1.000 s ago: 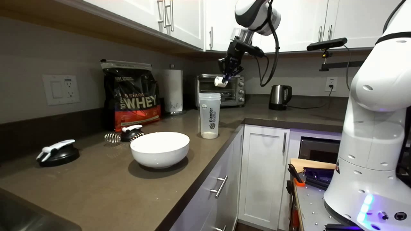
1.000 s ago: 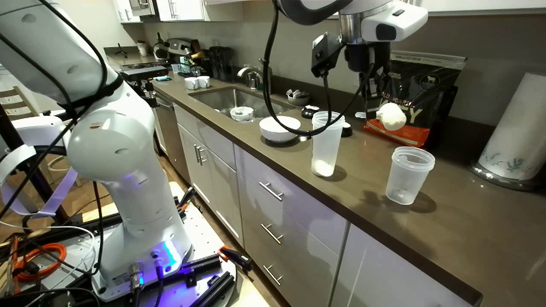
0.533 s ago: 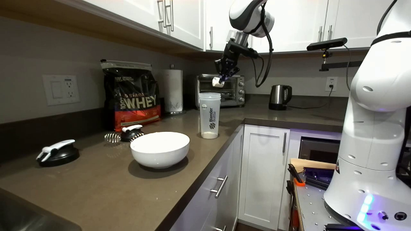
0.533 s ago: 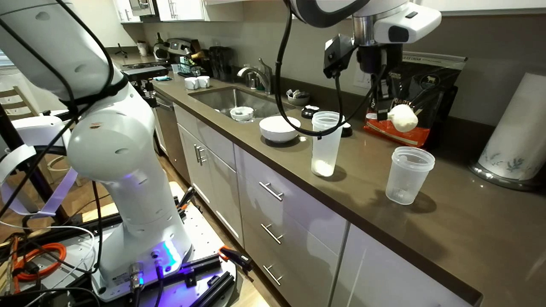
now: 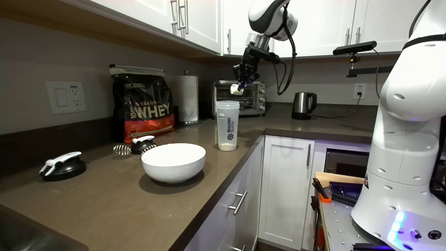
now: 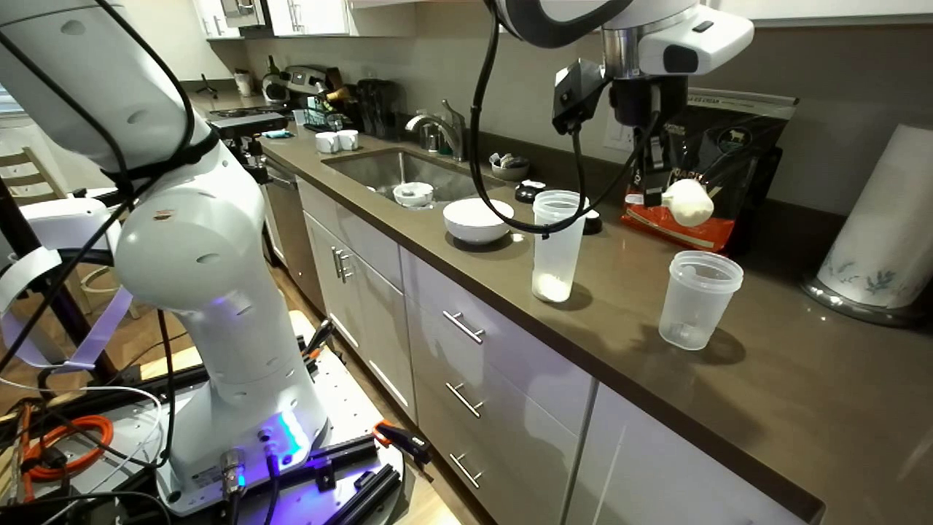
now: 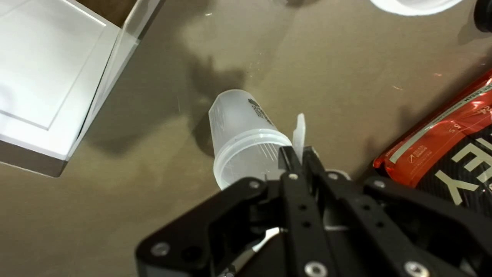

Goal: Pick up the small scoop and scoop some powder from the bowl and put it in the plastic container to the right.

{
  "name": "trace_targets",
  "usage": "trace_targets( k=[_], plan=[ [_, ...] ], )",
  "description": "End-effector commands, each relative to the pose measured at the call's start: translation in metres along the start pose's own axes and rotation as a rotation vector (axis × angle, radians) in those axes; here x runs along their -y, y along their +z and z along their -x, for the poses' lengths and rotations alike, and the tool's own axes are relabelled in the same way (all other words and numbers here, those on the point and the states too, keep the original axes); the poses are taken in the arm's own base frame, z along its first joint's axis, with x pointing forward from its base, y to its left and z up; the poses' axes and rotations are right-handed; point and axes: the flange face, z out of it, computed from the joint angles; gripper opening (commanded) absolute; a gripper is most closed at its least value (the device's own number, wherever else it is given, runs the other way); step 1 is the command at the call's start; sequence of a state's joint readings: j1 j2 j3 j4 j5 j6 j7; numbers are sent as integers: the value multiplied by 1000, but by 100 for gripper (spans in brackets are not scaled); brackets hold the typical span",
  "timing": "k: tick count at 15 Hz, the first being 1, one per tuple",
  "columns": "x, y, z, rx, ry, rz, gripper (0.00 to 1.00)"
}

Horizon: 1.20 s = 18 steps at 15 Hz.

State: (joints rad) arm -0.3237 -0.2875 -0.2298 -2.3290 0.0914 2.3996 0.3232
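Observation:
My gripper [image 5: 241,85] [image 6: 654,195] [image 7: 301,154] is shut on the small white scoop [image 5: 236,90] [image 6: 689,203] by its handle, whose tip pokes past the fingers [image 7: 287,157] in the wrist view. The scoop's pale head hangs above the right-hand clear plastic container [image 6: 698,306] [image 7: 242,115]; whether powder fills that head is hard to tell. Beside it stands another clear plastic container [image 6: 557,248], with powder [image 6: 552,287] at its bottom. In an exterior view the lettered container [image 5: 227,125] overlaps the one behind. Further along sits the white bowl [image 5: 173,165] [image 6: 477,224], its contents indistinct.
A black and red whey bag [image 5: 144,104] [image 6: 718,175] leans by the wall, near a paper towel roll [image 6: 878,219]. Black lids [image 5: 64,167] and a wire ball [image 5: 122,149] lie around the bowl. The counter edge [image 6: 503,313] runs along the containers' front.
My gripper and the scoop have shifted away from the powder-bearing container, toward the right-hand one and the paper towel side, and over the last half second stand still. The grip is unchanged.

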Motion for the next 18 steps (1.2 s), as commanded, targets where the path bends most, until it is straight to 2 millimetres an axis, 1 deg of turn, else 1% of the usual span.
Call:
trace_targets(
  k=[1,12,13,18],
  plan=[
    [0,0,-1,1,0,0,6],
    [0,0,-1,1,0,0,6],
    [0,0,-1,1,0,0,3],
    [1,9,-6,13,7,5,3]
  ],
)
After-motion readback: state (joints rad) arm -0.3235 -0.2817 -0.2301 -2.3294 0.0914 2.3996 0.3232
